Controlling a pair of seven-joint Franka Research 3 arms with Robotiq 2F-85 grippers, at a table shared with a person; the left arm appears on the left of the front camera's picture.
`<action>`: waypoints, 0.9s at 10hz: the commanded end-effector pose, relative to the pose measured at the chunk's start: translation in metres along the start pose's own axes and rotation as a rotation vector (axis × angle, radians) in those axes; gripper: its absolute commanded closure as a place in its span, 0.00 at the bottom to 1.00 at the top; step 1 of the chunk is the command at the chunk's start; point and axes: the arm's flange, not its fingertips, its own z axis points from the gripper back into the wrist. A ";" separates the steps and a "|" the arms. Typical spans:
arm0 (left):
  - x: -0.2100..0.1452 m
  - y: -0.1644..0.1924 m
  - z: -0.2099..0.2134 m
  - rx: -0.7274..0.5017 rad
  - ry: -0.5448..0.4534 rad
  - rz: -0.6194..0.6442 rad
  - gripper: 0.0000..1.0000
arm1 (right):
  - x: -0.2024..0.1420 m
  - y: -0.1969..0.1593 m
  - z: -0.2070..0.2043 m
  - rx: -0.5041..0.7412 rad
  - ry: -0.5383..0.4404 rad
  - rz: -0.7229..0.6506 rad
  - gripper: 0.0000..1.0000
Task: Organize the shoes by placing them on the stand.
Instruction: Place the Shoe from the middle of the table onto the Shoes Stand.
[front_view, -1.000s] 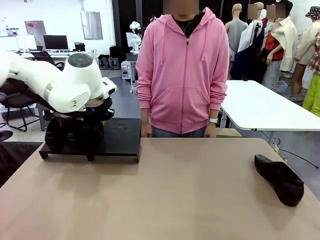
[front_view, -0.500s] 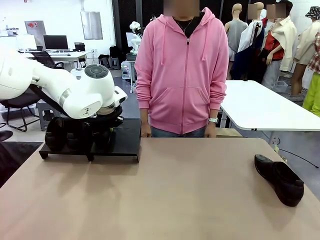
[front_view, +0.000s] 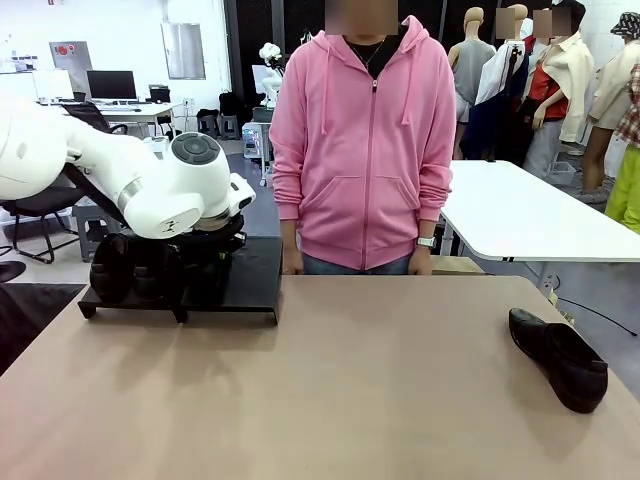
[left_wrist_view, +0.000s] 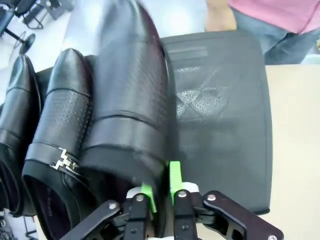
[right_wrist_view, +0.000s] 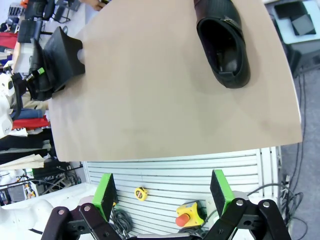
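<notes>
Across the table (front_view: 350, 400) from the front, the stand (front_view: 250, 272) is sitting at the far left edge with dark shoes (front_view: 110, 268) crowding its left half, while its right half is lying bare. The left arm (front_view: 150, 185) is bending low over them, its wrist covering its pincer. A lone shoe (front_view: 560, 358) is lying on the tabletop at the far right, well apart from the stand. A person in a pink hoodie (front_view: 365, 150) is standing at the far edge, hands hanging down. A white table (front_view: 520, 215) and office desks are filling the room behind.

Seen from the left wrist, three shoes are lying side by side on the stand's solid black top: one at the frame's left (left_wrist_view: 17, 115), a buckled one (left_wrist_view: 60, 125) beside it, and a blurred third shoe (left_wrist_view: 130, 100) touching that. The left gripper (left_wrist_view: 160, 187) is sitting at this third shoe's back rim, green pads (left_wrist_view: 174, 175) close together on either side of it; whether they are pinching it is impossible to tell.

Seen from the right wrist, high above the table, the right gripper (right_wrist_view: 162, 192) is hanging with its fingers spread wide and nothing between them. The lone shoe is lying near the table's corner, its opening facing up, and the stand is showing small at the opposite end. A slatted white panel (right_wrist_view: 175, 170) is running below, carrying a yellow tape measure (right_wrist_view: 140, 193) and a red stop button (right_wrist_view: 187, 215).
</notes>
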 end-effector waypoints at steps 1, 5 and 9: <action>-0.006 -0.008 -0.004 0.025 -0.083 -0.014 0.00 | 0.000 0.000 0.001 0.029 -0.003 0.024 0.00; -0.014 -0.011 0.033 -0.045 -0.167 -0.032 0.00 | 0.000 0.000 0.001 0.029 -0.003 0.024 0.00; -0.080 0.011 0.171 -0.334 0.096 -0.057 0.00 | 0.000 0.000 0.001 0.029 -0.003 0.024 0.00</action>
